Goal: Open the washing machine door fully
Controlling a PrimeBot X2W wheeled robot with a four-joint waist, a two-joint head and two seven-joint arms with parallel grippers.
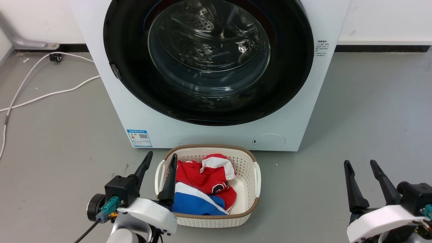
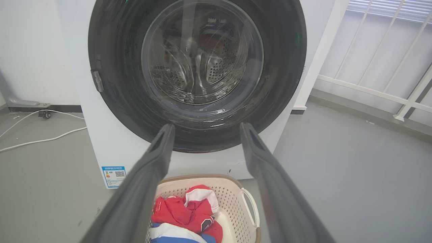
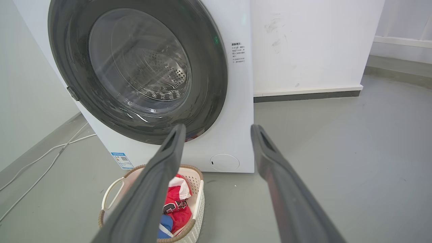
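- Where the grey floor (image 1: 354, 111) meets the white wall (image 1: 388, 20), a white front-loading washing machine (image 1: 162, 131) stands; a white cable (image 1: 50, 94) trails over the floor to its left.
- The washing machine door (image 1: 208, 60) lies closed, flat against the machine front.
- A cream laundry basket (image 1: 249, 158) holding a red, white and blue garment (image 1: 202, 182) sits just before the machine.
- Left gripper (image 1: 162, 155): fingers spread, empty, beside the basket's left edge.
- Right gripper (image 1: 359, 162): fingers spread, empty, well right of the basket.

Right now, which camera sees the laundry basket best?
The head view: nearly the whole basket shows from above, clothes inside. In the left wrist view the picture edge cuts it off; in the right wrist view the right hand covers part.
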